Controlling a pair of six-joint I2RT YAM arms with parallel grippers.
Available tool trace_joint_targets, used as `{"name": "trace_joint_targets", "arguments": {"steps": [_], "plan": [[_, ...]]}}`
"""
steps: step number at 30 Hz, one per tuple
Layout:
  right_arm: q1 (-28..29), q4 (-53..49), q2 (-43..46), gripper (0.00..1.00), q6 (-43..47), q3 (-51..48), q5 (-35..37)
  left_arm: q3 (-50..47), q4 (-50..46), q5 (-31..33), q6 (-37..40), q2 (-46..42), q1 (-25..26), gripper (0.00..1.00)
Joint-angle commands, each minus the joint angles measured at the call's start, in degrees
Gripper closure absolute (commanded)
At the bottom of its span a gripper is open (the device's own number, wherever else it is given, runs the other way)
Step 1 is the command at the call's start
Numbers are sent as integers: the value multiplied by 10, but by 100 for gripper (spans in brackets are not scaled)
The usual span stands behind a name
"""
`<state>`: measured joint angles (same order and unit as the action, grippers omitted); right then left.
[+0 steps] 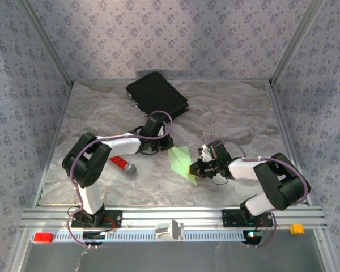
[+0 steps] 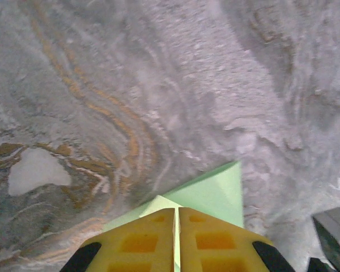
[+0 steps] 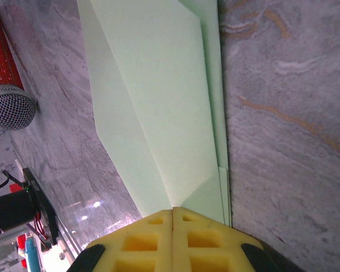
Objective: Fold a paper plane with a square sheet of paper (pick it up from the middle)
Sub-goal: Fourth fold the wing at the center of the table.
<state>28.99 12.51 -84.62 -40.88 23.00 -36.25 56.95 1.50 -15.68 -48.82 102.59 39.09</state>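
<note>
While the right gripper point(image 3: 173, 218) has its jaws pressed tight on one end of the thin light-green creased sheet of paper point(image 3: 158, 85), the left gripper point(image 2: 176, 218) is opening just above the opposite corner, jaws barely a sliver apart. Paper's sitting mid grey marbled surface point(image 1: 226, 113), between the arms.

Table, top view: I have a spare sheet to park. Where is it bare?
Bare: the far-right stretch between the black case and the right wall; the far-left corner beside the case. Crowded: the middle, around the paper and red-handled tool.
</note>
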Motion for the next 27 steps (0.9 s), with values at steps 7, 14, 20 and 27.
{"name": "trace_joint_targets", "arguments": {"steps": [7,14,20,27], "plan": [[-3,-68,-8,100,15,-20,21,-8,55,-66,5,18,30,90],[-3,-64,-7,100,15,-18,15,-4,45,-44,8,60,33,91],[-3,-60,-1,100,12,-18,6,-12,39,-36,16,78,16,92],[-2,-136,89,85,7,6,21,-15,34,-29,12,81,24,93]]}}
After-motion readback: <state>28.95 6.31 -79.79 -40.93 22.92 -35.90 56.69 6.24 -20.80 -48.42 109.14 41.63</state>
